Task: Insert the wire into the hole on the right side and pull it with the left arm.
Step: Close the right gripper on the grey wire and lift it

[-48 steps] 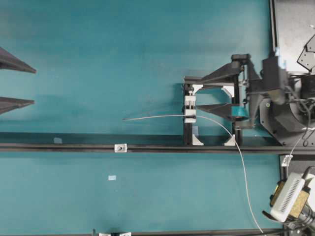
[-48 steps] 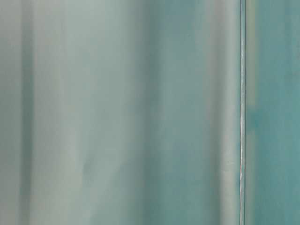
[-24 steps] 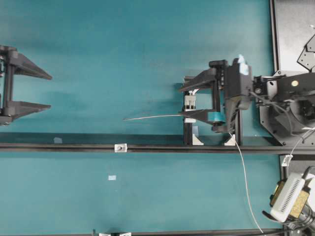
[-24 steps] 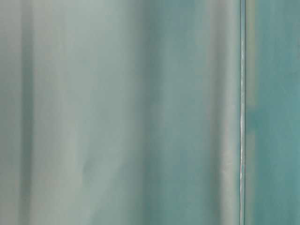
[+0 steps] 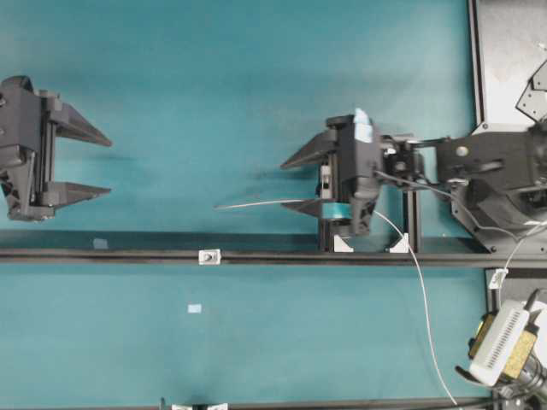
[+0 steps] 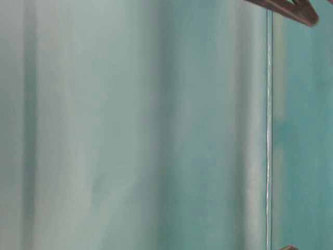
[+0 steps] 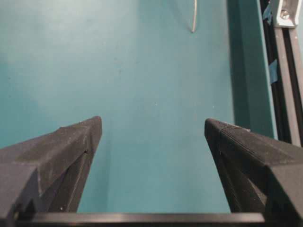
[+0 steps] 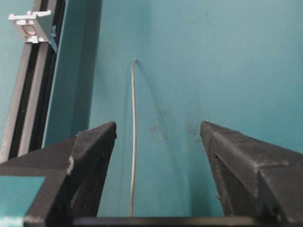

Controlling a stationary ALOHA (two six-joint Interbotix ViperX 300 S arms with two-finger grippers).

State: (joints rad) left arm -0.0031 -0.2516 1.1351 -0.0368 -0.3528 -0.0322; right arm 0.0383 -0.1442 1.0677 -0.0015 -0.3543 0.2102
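Note:
The wire lies on the teal table, its free end pointing left, and trails off to the lower right. In the right wrist view the wire runs between the fingers, nearer the teal-taped one, touching neither. My right gripper is open above it, its body over the black frame. There is a bolt in a small white block on the rail, also seen as the block and the block. My left gripper hangs open at the far left with nothing in it. The wire's end lies far ahead of the left gripper. The right gripper holds nothing.
A black rail crosses the table below both grippers. A black frame with white corner brackets and a white clamp sits under the right gripper. A grey plate is at the back right, a white device at the front right.
The right gripper has moved left, past the frame, and now straddles the wire. The left gripper has moved right, further into view. Both stay open.

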